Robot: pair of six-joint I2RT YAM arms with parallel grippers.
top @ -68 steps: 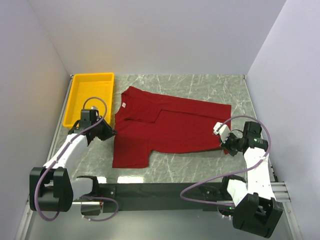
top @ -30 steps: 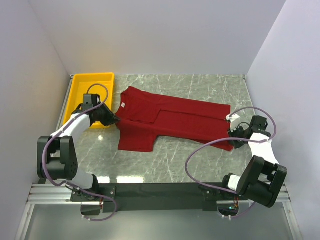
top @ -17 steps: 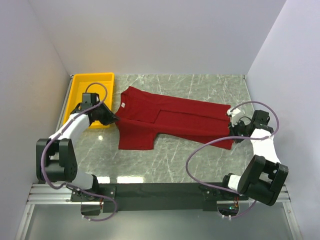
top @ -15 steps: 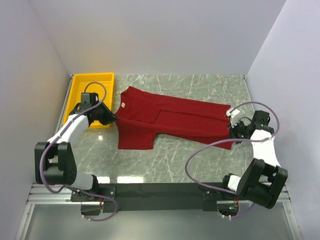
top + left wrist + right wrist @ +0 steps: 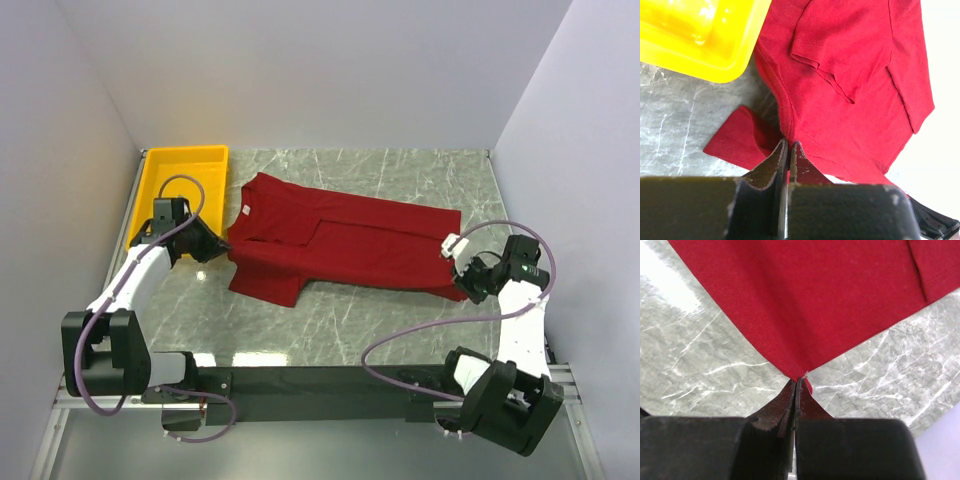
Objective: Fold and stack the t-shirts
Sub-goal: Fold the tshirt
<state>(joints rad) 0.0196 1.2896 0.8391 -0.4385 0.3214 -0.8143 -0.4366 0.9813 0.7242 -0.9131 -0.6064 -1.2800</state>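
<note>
**Item 1: t-shirt** (image 5: 340,240). Dark red, plain, short-sleeved, soft cloth.
- Position: far part lying on the grey marble-patterned table (image 5: 400,320), near edge held up off it by both grippers, in the middle of the far half.
- Long axis: left to right across the table, tilted a little so that the right end sits nearer than the left.
- Direction: collar end points left, toward the tray; hem end points right.
- Details: a small white neck label (image 5: 246,209) shows at the collar. A straight crease runs lengthwise through the body. One sleeve (image 5: 265,283) juts toward the near side at the left end.
- Wrist views: red cloth (image 5: 850,75) fills most of the left wrist view, with a sleeve hem lying across it. In the right wrist view the cloth (image 5: 815,295) narrows to a corner at the fingertips.

**Item 2: left gripper** (image 5: 215,250). At the shirt's left edge, just near of the collar. The fingers are pressed together on a pinch of the red cloth (image 5: 789,150), and a loose flap of it lies to the left of them.

**Item 3: right gripper** (image 5: 462,280). At the near right corner of the hem. The fingers are closed tight on that corner (image 5: 796,385), above bare marble (image 5: 705,375).

**Item 4: yellow plastic tray** (image 5: 180,180). In the far left corner of the table, with its long axis running near to far. Its rounded corner (image 5: 700,45) lies just beside the shirt's shoulder; whether they touch cannot be told.
</note>
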